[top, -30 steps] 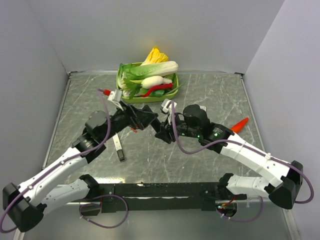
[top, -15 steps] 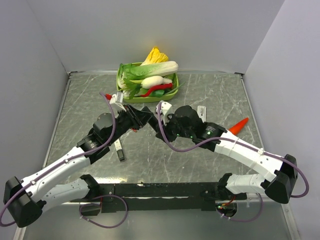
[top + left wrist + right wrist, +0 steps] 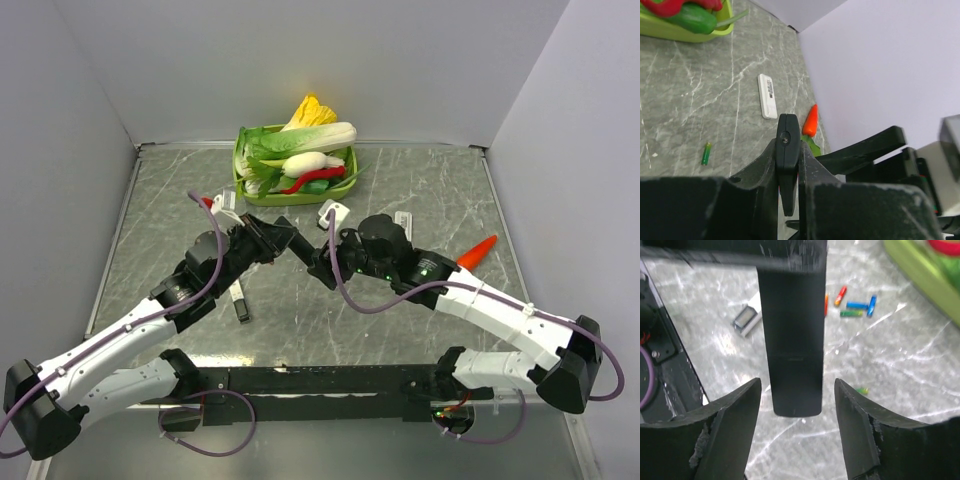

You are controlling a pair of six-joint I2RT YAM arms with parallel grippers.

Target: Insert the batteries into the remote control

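My left claw (image 3: 788, 172): clamped on one slim, smooth black remote (image 3: 795, 340).
My right claw (image 3: 796, 390): wide, flanking it, not touching.
Loose batteries (image 3: 857, 305): six tiny glossy cylinders.

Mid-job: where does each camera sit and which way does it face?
Top external: above, behind the bases, looking down toward the green tray; both arms show.
Left wrist: faces the right wall past the white remote; left jaws shut on the black remote.
Right wrist: looks down at the batteries; right jaws open either side of that remote.
Shared: both wrists see the black remote.
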